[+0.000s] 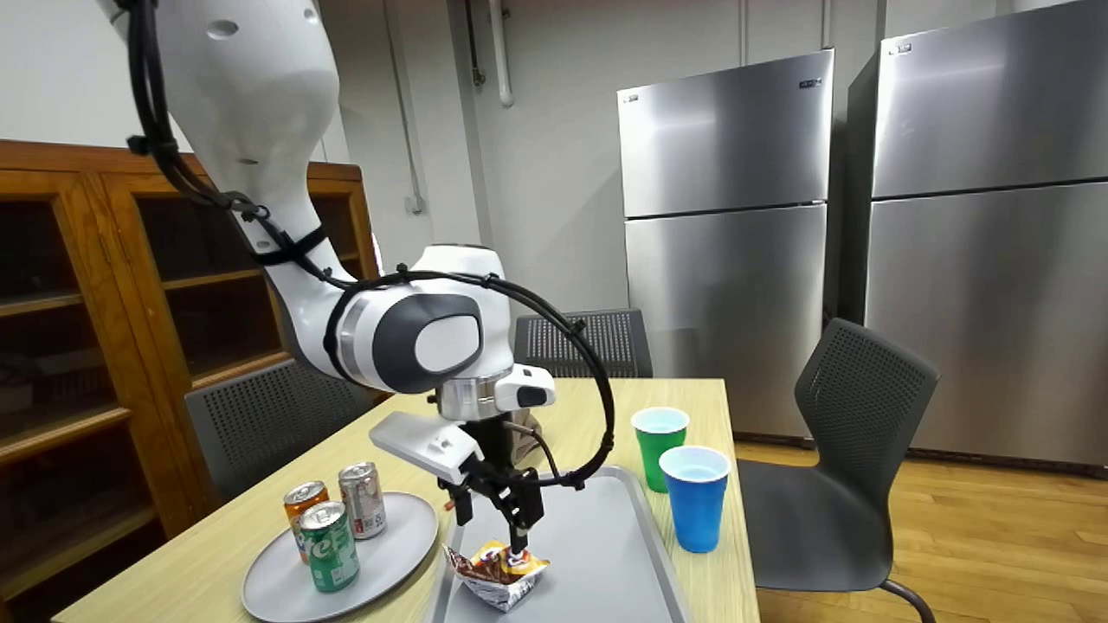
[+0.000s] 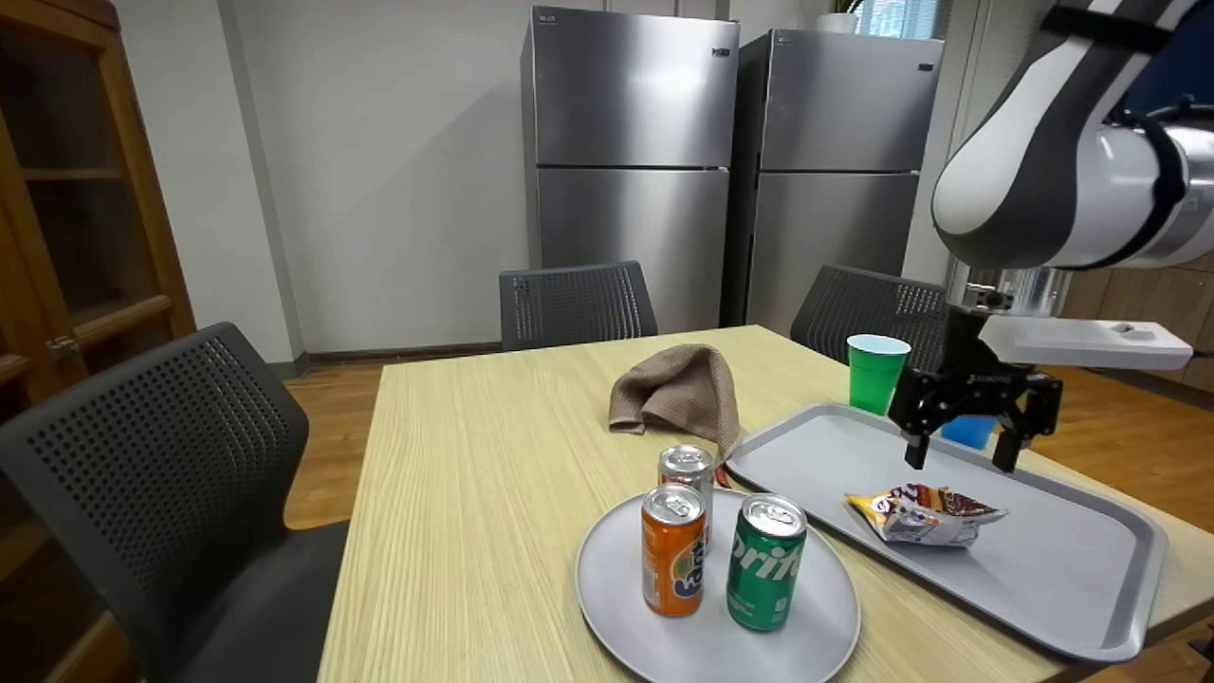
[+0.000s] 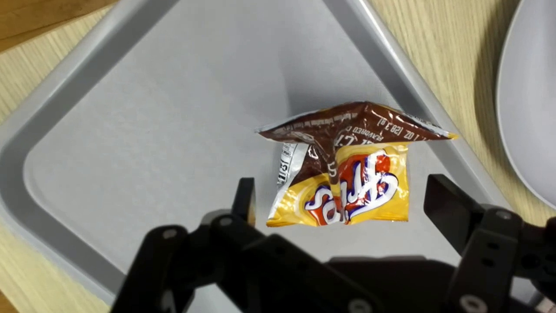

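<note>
A small, crinkled yellow and brown Fritos bag (image 3: 369,187) lies on a grey tray (image 3: 130,152). My gripper (image 2: 961,455) hangs pointing down over the tray, its fingertips a little above the bag in an exterior view. In the wrist view the fingers (image 3: 449,213) stand wide apart, one on either side of the bag's lower half, with a gap on both sides. Nothing is held. From an exterior view the gripper (image 1: 491,528) partly overlaps the bag (image 1: 502,588), so the spacing there is hard to judge.
Beside the tray a round grey plate (image 2: 616,579) carries an orange can (image 2: 673,560), a green can (image 2: 768,569) and a silver can (image 1: 363,502). Along the tray's far side stand a green cup (image 1: 655,450) and a blue cup (image 1: 695,502). A brown cloth (image 2: 678,389) lies crumpled nearby.
</note>
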Controlling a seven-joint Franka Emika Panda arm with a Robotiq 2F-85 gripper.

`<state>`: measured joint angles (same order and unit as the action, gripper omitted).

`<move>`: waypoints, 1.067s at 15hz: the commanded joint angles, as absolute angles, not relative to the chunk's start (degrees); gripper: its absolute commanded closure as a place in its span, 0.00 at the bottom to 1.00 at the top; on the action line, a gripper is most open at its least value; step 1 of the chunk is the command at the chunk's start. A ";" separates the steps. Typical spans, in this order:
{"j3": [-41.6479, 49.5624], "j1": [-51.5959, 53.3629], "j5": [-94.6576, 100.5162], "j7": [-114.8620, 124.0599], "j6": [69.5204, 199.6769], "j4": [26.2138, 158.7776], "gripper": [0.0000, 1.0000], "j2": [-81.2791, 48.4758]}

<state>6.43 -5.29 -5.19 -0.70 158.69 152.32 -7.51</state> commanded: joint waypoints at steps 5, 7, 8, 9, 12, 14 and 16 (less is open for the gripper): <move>5.73 -5.13 -5.31 1.27 160.94 150.72 0.00 -11.79; 5.70 -5.16 -5.38 1.32 160.89 150.25 0.00 -12.48; 5.72 -5.12 -5.31 1.40 160.88 149.97 0.00 -12.83; 5.74 -5.11 -5.27 1.46 160.81 149.73 0.00 -13.11; 5.91 -4.95 -4.93 1.86 160.76 148.84 0.00 -14.19; 5.91 -4.92 -4.91 1.91 160.63 148.20 0.23 -14.87; 5.89 -4.89 -4.85 1.79 160.60 147.64 0.34 -15.53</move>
<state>6.41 -5.22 -5.20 -0.13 160.34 149.10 -14.16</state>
